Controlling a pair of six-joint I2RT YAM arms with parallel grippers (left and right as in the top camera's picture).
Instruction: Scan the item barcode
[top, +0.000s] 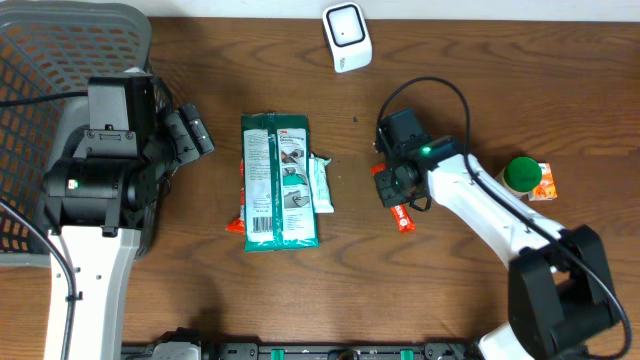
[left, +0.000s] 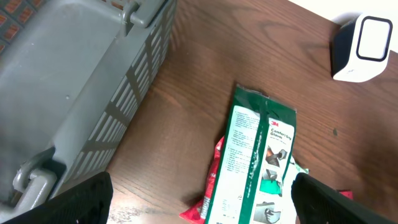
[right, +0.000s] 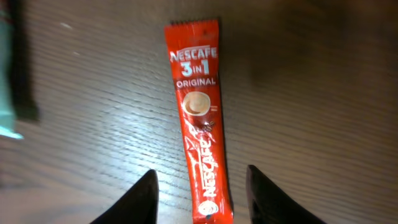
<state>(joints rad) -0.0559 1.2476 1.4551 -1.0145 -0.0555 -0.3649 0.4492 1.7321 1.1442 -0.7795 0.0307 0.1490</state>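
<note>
Nothing looks scanned yet. The sachet (right: 199, 118) lies flat on the table (top: 450, 60), right of centre and well apart from the scanner (top: 347, 37) at the far edge. The right gripper (right: 200, 186) hangs over the middle of it, jaws apart on either side, not gripping. The left gripper (top: 193, 130) sits by the basket (top: 60, 40), jaws wide. Grasping, lifting and presenting remain.
</note>
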